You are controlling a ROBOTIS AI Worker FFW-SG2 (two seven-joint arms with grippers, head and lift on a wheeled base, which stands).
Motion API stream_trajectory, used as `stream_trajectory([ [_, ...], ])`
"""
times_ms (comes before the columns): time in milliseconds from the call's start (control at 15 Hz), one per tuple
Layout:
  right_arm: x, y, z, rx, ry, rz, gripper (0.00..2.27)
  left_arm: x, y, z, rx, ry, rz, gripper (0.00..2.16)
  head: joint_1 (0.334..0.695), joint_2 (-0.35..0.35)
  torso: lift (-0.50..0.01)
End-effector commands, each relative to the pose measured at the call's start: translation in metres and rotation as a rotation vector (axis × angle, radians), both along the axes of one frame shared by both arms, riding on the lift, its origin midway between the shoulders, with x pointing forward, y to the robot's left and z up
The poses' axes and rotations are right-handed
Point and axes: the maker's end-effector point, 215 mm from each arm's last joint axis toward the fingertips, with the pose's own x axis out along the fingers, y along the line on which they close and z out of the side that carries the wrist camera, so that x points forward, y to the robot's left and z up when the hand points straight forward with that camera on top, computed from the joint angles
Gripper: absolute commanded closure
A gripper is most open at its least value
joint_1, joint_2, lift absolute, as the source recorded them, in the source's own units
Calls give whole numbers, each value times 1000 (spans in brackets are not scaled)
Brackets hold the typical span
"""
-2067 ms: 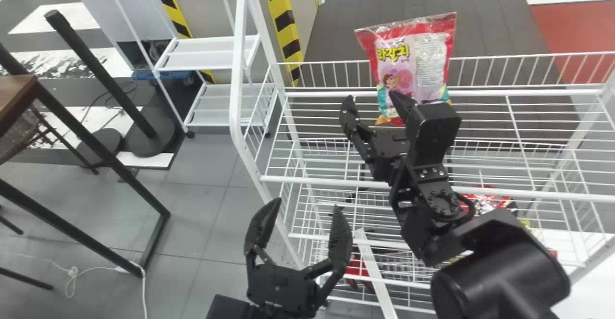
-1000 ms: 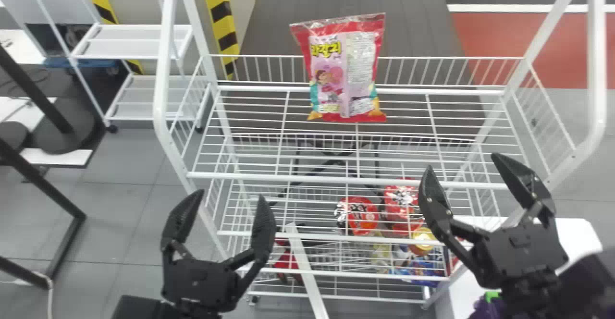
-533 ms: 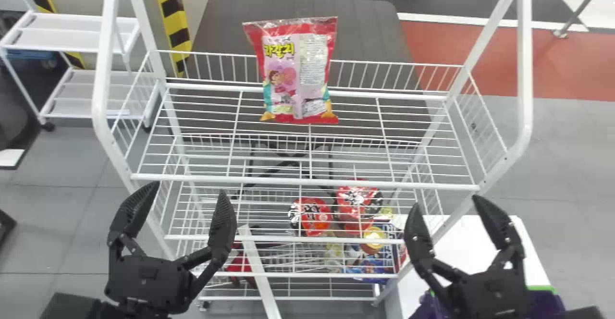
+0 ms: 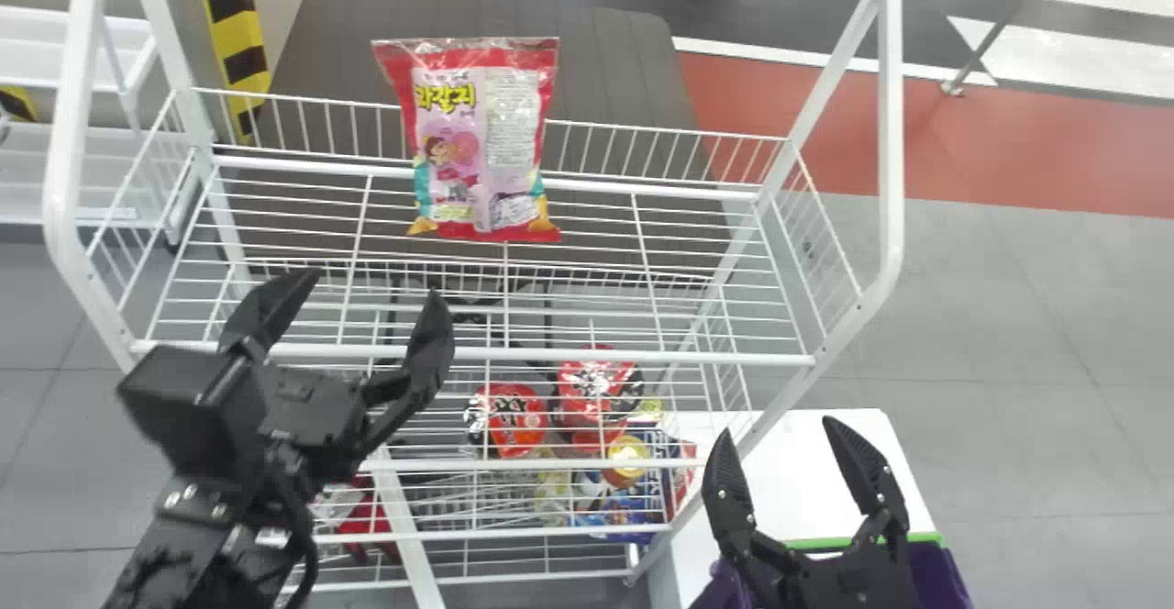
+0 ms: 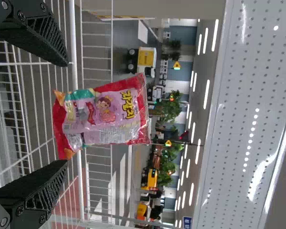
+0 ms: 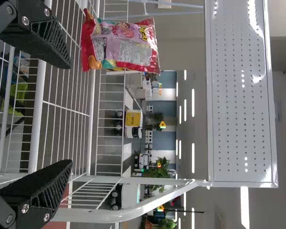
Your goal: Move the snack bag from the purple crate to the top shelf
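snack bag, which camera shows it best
The head view: the snack bag faces the camera upright and whole, with the top shelf around its base in sight. The left wrist view shows it whole but sideways, its printed face visible; the right wrist view also shows it sideways, off to one side and at more of a slant.
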Motion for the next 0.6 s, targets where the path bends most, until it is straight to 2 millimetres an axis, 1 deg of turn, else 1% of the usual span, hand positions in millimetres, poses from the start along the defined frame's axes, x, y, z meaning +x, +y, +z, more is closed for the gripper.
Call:
stream_trajectory([
  [0,-13,-9,-2,1,-18,-18,124,28,-28,7,-22,9,-26,90,695,-262,-1],
  [67,-19,-11,-2,0,-23,-20,124,39,-39,1,-16,34,-37,90,695,-277,-1],
  [133,-24,-15,0,1,-35,-29,124,50,-51,3,-26,38,-45,90,695,-294,-1],
  [267,-29,-25,3,1,-46,-51,124,71,-64,5,-36,39,-37,87,695,-333,-1],
  [333,-32,-30,5,-3,-51,-56,124,81,-76,5,-34,40,-41,87,695,-342,-1],
  [400,-35,-33,8,-1,-60,-61,124,89,-82,4,-32,43,-40,90,695,-350,-1],
  [467,-40,-36,15,4,-89,-68,124,101,-83,1,-24,49,-29,90,695,-350,-1],
  [533,-44,-36,20,7,-106,-68,124,109,-88,-5,3,52,-35,87,695,-350,-1],
])
